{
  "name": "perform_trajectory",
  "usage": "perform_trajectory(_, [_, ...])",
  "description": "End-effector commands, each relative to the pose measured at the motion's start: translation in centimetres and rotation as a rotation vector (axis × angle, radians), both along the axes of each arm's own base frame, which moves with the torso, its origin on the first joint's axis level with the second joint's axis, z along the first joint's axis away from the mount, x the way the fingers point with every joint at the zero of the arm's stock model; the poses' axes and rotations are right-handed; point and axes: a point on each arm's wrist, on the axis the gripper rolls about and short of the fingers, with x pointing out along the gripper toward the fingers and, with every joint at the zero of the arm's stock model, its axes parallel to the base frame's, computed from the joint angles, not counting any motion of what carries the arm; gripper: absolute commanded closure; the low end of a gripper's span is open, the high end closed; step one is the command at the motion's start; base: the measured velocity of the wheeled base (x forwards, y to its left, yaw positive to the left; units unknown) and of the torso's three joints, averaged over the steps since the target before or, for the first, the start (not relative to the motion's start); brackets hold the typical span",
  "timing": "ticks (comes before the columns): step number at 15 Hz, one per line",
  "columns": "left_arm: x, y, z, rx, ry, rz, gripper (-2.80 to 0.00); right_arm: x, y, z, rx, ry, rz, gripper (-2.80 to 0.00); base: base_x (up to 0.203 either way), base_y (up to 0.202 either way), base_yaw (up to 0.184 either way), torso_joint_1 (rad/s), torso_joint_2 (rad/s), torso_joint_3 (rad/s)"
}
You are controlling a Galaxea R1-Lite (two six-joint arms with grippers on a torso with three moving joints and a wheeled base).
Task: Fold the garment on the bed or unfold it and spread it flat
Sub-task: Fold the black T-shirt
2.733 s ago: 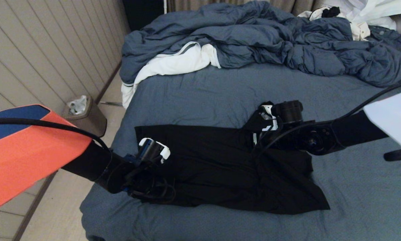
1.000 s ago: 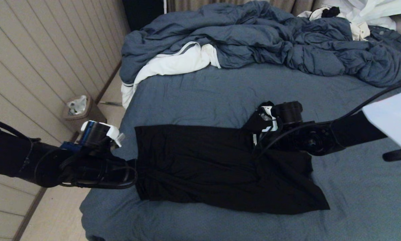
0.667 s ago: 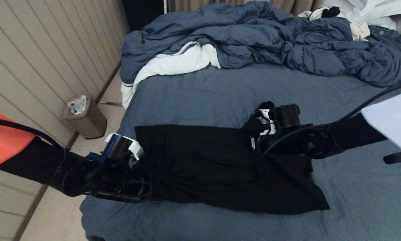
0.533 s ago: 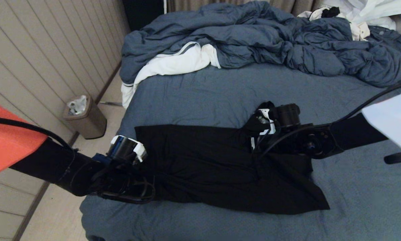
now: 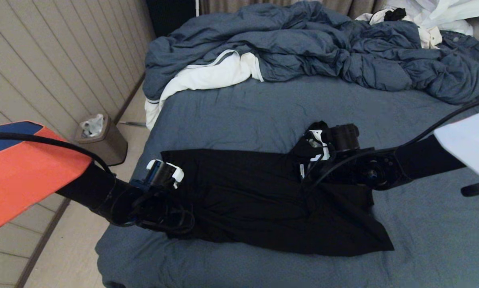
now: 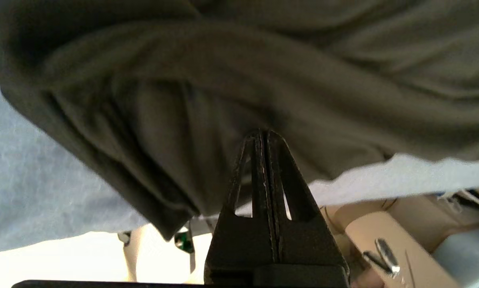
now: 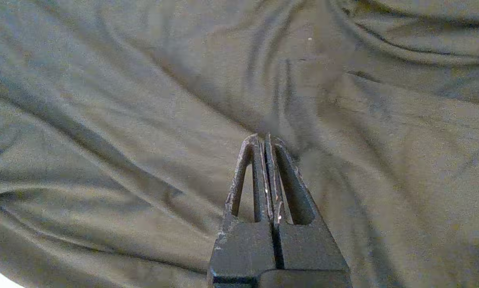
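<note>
Both arms low over the garment (image 5: pixel 263 200), left claw (image 6: pixel 263 136) and right claw (image 7: pixel 263 140) closed, empty

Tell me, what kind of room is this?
Most likely a bedroom. There's a wide bed with a rumpled duvet at its far end, a black T-shirt laid out on it, and a small bin on the floor by the wall.

Brown bin (image 5: pixel 102 141) with white liner on floor by panelled wall (image 5: pixel 51 68); white clothes pile (image 5: pixel 439 16) far corner
</note>
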Motion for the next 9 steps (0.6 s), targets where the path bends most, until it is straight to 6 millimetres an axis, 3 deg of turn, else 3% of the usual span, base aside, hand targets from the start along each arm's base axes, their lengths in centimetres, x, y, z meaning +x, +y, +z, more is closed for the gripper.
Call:
perform_trajectory(1, [1.1,0.1,0.1,-0.013,-0.013,0.026,0.0,-0.2,0.0,0.3,0.003,-0.006,0.001,0.0,0.0,0.0,0.0,0.0,0.0,0.0])
perform_trajectory(5, [3.1,1.9,1.0,-0.04,-0.053,0.105,0.0,-0.5,0.4,0.3,0.002,-0.005,0.014,0.0,0.0,0.0,0.0,0.0,0.0,0.0])
perform_trajectory(9, [4.2,2.6,1.2,-0.061,-0.058,0.153,0.0,-0.6,0.4,0.5,0.001,-0.009,0.013,0.0,0.0,0.0,0.0,0.0,0.0,0.0])
